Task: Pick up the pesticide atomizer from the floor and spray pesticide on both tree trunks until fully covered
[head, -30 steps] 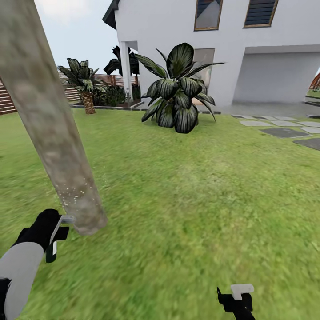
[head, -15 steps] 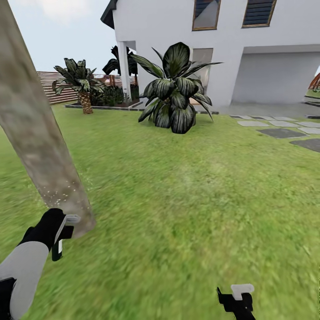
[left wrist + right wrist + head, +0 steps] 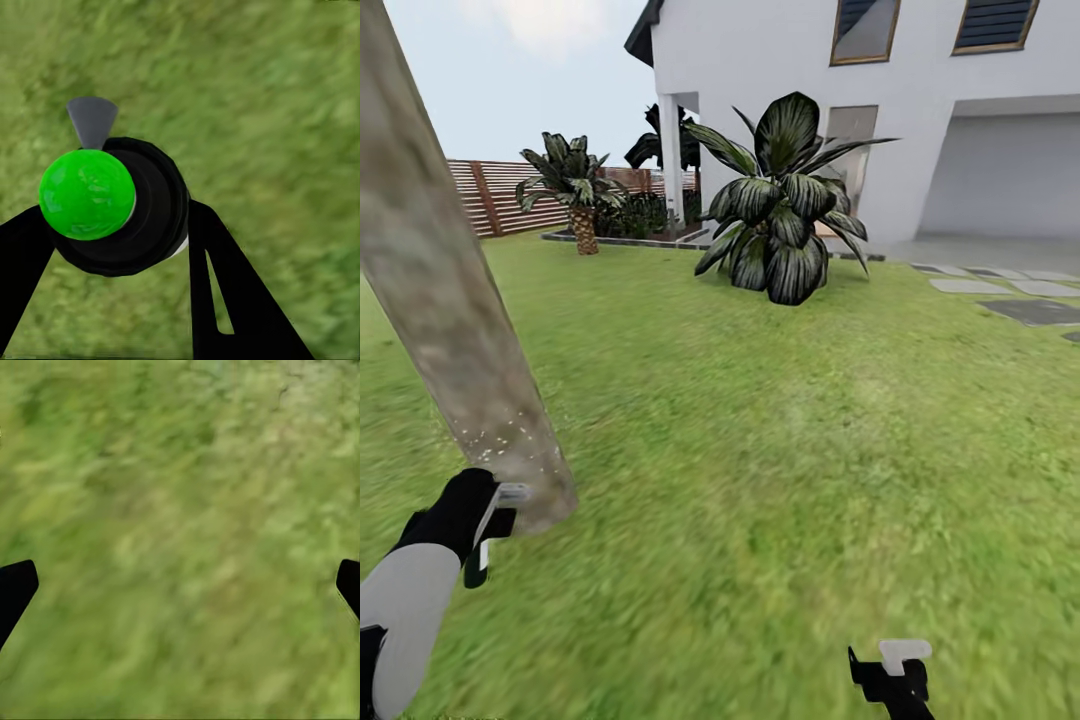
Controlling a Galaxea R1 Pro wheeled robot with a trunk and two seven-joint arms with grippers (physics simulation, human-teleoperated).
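A thick, mottled grey-brown tree trunk (image 3: pixel 450 320) leans across the left of the head view, with white specks low on its bark. Right at its base my left gripper (image 3: pixel 488 522) is shut on the pesticide atomizer (image 3: pixel 512 493), whose light-grey nozzle points at the trunk. In the left wrist view the atomizer (image 3: pixel 146 225) is a black bottle with a bright green round cap and a grey nozzle, held between the black fingers (image 3: pixel 225 285) over grass. My right gripper (image 3: pixel 895 668) hangs low at the right, open above bare lawn (image 3: pixel 180 585).
Lawn (image 3: pixel 780 420) stretches ahead to a white house (image 3: pixel 920 110). A big dark broad-leaved plant (image 3: pixel 780 205) stands before it, a short palm (image 3: pixel 575 190) by the slat fence (image 3: pixel 485 195), and stepping stones (image 3: pixel 1030 300) lie at the right.
The whole picture has shifted right, so the camera has turned left. My left gripper stays at the trunk's base with the atomizer. The right gripper is unchanged.
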